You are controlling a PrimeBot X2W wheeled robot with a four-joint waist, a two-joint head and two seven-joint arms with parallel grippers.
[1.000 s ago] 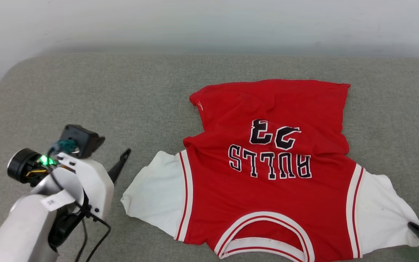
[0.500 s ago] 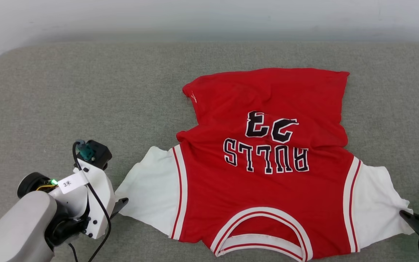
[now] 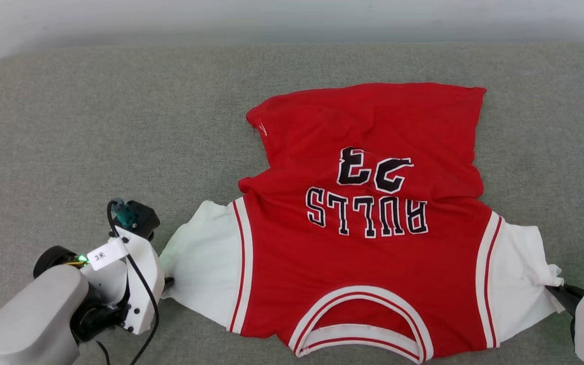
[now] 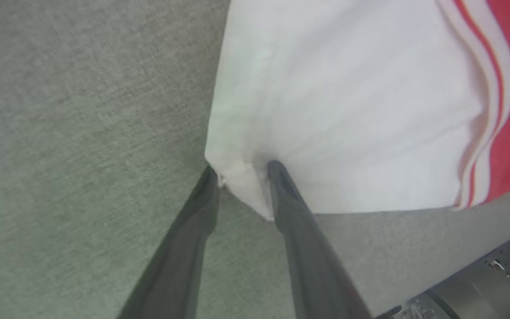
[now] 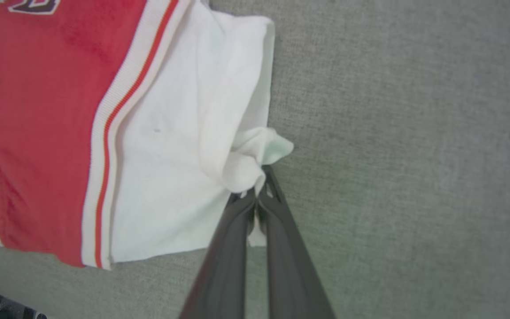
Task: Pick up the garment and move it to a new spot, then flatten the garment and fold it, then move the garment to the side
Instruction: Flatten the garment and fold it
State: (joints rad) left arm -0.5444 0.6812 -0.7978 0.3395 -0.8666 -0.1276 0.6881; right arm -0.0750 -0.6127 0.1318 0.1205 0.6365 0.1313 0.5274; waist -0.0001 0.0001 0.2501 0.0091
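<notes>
Left wrist view: left gripper [image 4: 242, 168] fingers apart, shirt [image 4: 348, 102] corner between them | right gripper [image 5: 256, 196] clamped on shirt | close fully before pulling taut

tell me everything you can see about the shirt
The shirt is soft red fabric with white sleeves, red-and-white stripe trim, and black "BULLS 23" lettering, upside down in the head view. It lies spread but wrinkled on the grey cushion, collar nearest the robot. The right gripper is shut on one bunched sleeve edge; the left gripper straddles the other sleeve's corner, fingers apart.
</notes>
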